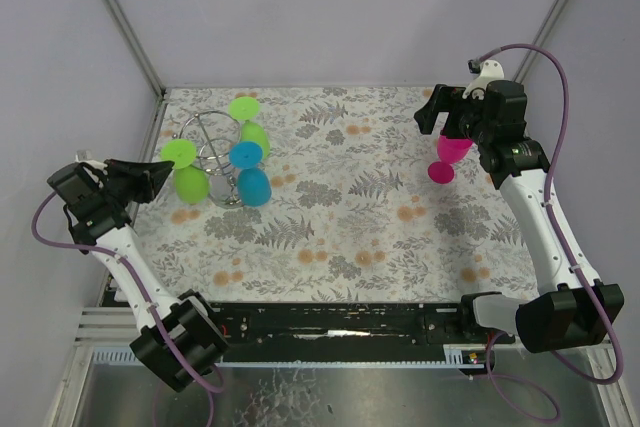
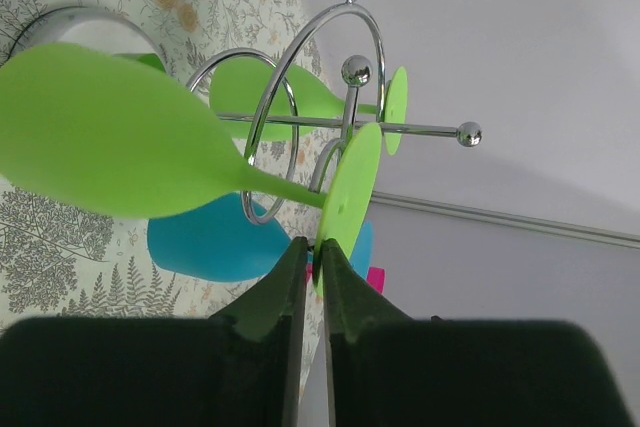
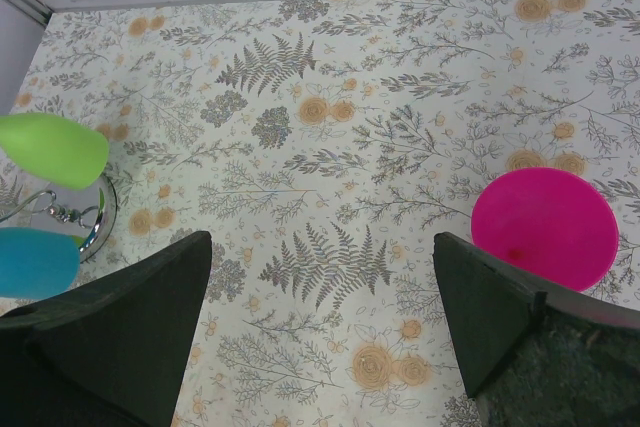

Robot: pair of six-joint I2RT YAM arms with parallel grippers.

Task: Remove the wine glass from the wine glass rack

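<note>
The silver wire wine glass rack (image 1: 214,143) stands at the table's left rear, and several glasses hang from it upside down. One green wine glass (image 2: 110,132) has its bowl hanging down and its round foot (image 2: 352,187) on a rack arm (image 2: 300,120). My left gripper (image 2: 315,245) is shut on the lower rim of that foot, reaching in from the rack's left side (image 1: 166,169). A second green glass (image 1: 250,125) and a blue glass (image 1: 250,175) hang on other arms. My right gripper (image 3: 320,247) stands open above the patterned table, holding nothing.
A pink glass (image 1: 449,155) sits on the table at the right, just beside my right gripper's finger (image 3: 490,307). The side walls stand close to the rack on the left and behind it. The floral tablecloth (image 1: 340,227) covers the table.
</note>
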